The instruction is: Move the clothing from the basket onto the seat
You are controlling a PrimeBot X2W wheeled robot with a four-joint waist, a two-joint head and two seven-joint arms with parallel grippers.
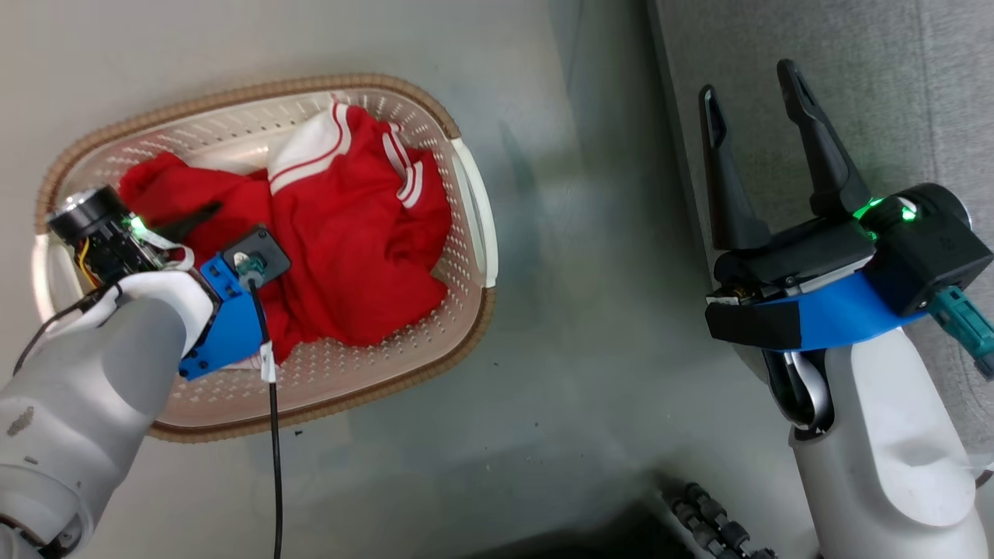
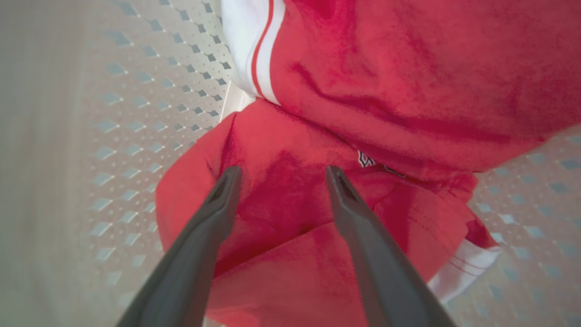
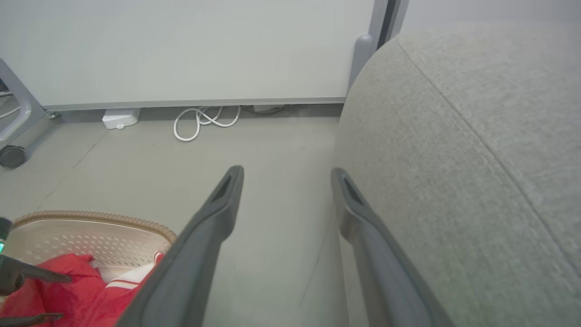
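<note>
I am holding my left gripper (image 2: 283, 170) spread over the clothing (image 1: 342, 225) in the basket (image 1: 256, 87).
The left wrist view is showing red fabric just beyond both fingertips (image 2: 227, 190); the head view is showing my right gripper (image 1: 749, 81), jaws apart, hanging by the edge of the seat (image 1: 893, 93), open floor (image 1: 590, 310) between basket and seat.

Clothing (image 1: 353, 233): soft matt cloth. Basket (image 1: 365, 373): perforated plastic, woven-look rim. Seat (image 3: 454, 172): coarse fabric. Floor (image 1: 590, 349): smooth, perhaps slightly glossy.

Your head view looks straight down; left wrist sits close over the clothing (image 2: 386, 91); right wrist looks low across the floor (image 3: 272, 145). All share the basket (image 1: 233, 93).
</note>
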